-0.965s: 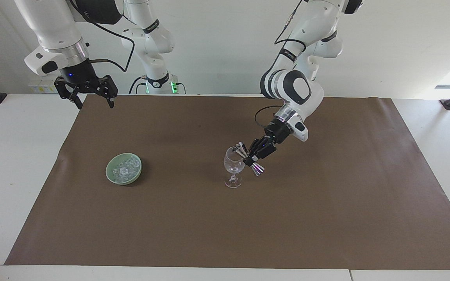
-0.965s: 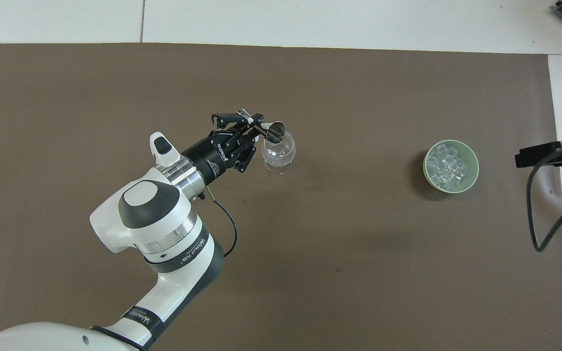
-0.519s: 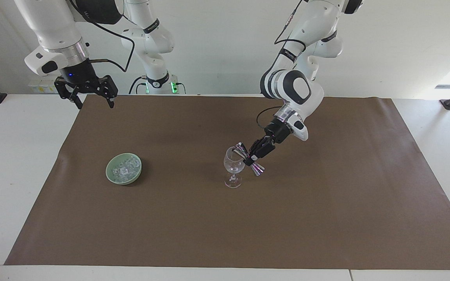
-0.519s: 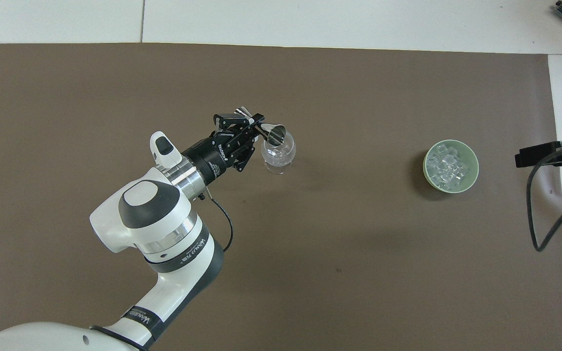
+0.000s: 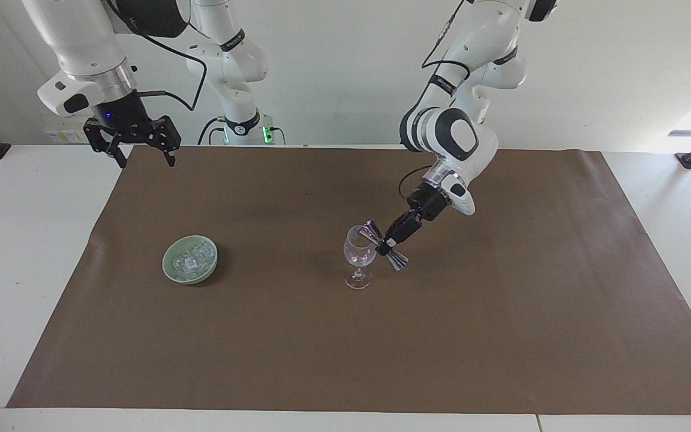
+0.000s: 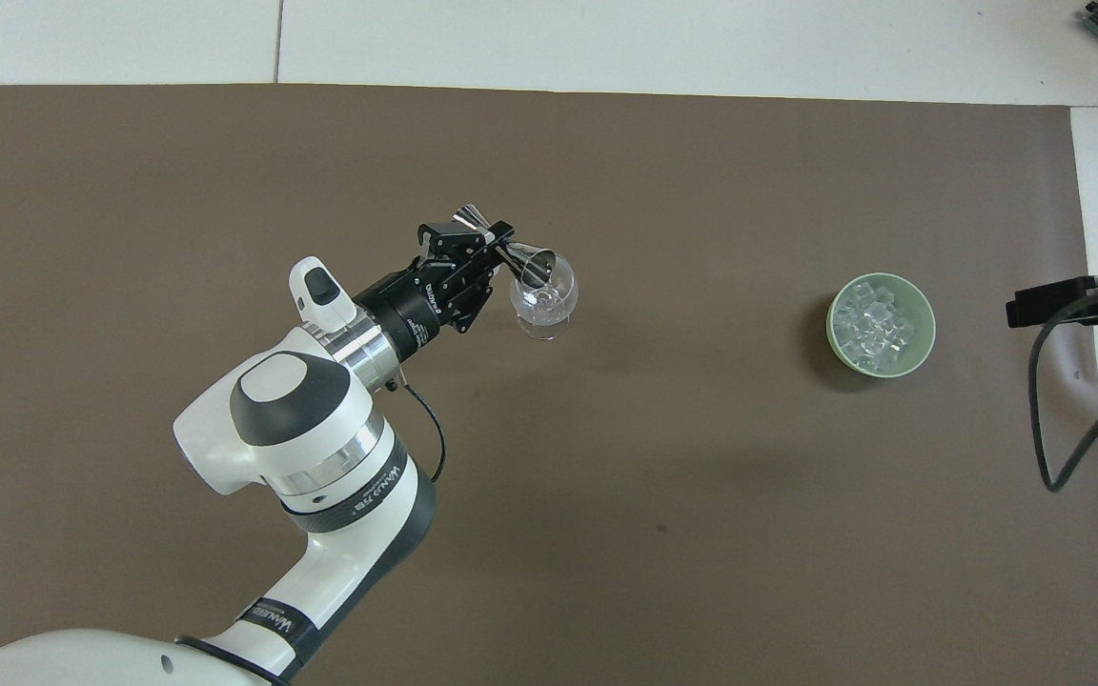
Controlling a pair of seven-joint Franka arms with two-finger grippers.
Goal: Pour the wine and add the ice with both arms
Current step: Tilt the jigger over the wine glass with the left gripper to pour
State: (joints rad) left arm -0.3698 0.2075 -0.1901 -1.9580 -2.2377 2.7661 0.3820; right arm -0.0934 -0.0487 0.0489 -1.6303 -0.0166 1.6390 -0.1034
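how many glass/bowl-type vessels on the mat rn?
2. The wine glass stands mid-mat, under the metal jigger that the left gripper tips at its rim. The green bowl of ice sits toward the right arm's end. None seem hidden.

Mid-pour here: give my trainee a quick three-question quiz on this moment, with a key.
1. True or false: the left end effector holds a metal jigger tipped over the wine glass.
2. Where is the ice? A in the glass, B in the green bowl, C on the brown mat.
3. Which arm waits?

Key: 1 true. 2 B. 3 The right; its end effector hangs open over the mat's edge.
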